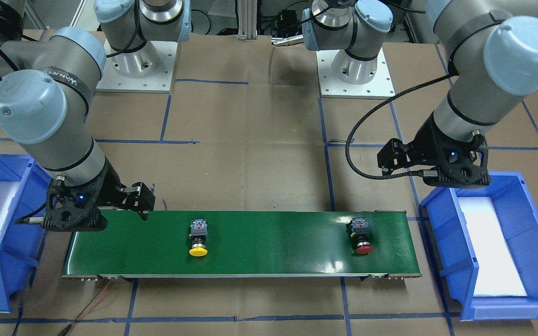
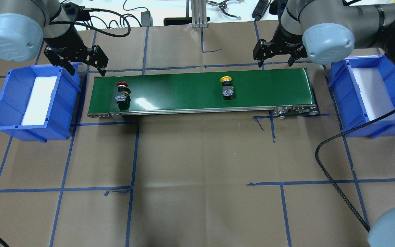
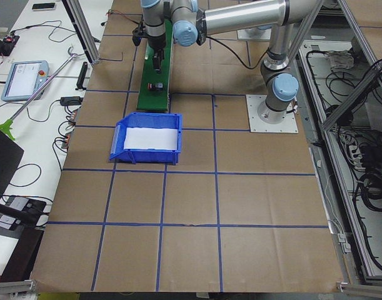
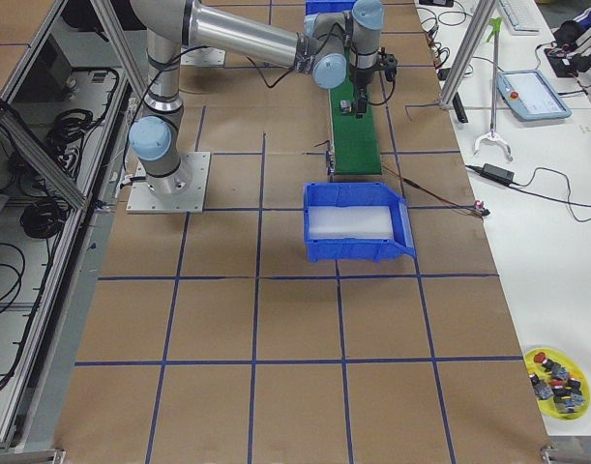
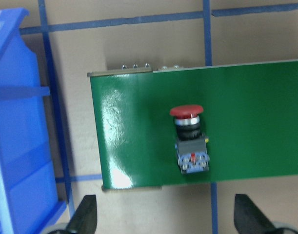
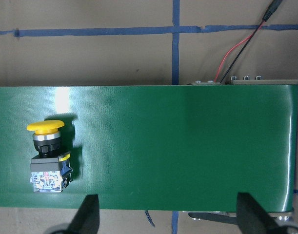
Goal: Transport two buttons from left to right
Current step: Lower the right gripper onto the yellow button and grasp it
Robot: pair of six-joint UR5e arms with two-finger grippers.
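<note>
The red button (image 2: 122, 92) lies on its side at the left end of the green conveyor belt (image 2: 183, 92); it also shows in the front view (image 1: 361, 235) and the left wrist view (image 5: 190, 139). The yellow button (image 2: 227, 88) lies on its side right of the belt's middle, and shows in the front view (image 1: 198, 238) and the right wrist view (image 6: 47, 151). My left gripper (image 2: 87, 68) is open and empty, above the belt's far left corner. My right gripper (image 2: 274, 61) is open and empty, above the belt's far edge near the right end.
A blue bin (image 2: 60, 113) with a white liner stands left of the belt, and another blue bin (image 2: 341, 99) stands to its right. Red and black wires (image 1: 96, 298) run from the belt. A yellow dish (image 4: 556, 382) of spare parts sits at a table corner.
</note>
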